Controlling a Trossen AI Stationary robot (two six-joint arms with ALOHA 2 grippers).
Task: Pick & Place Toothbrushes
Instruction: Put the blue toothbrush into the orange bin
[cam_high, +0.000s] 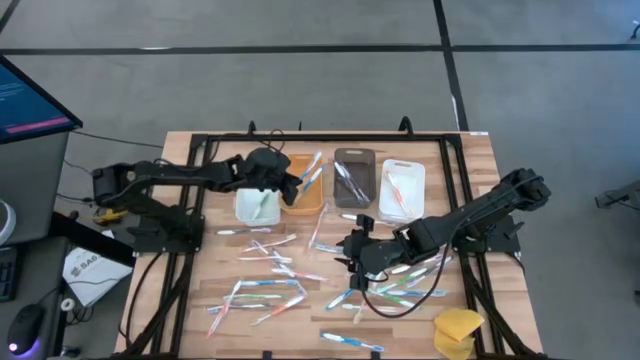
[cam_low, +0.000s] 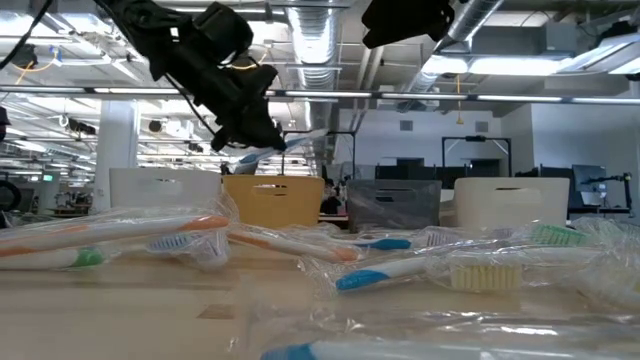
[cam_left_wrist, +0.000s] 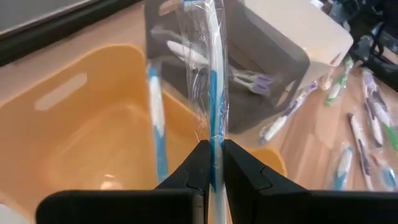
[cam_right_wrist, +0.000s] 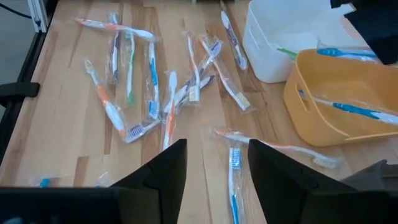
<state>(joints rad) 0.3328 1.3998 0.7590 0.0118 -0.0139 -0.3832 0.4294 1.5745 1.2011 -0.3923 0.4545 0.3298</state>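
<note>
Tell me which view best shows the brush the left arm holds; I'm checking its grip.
Left wrist view: the left pincer clamps the wrapped blue brush over the orange bin. High and low views show it small; right wrist view doesn't.

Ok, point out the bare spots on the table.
Bare wood lies along the table's left edge, beside the scattered toothbrushes, and on the right beside the yellow sponge. The middle is crowded.
</note>
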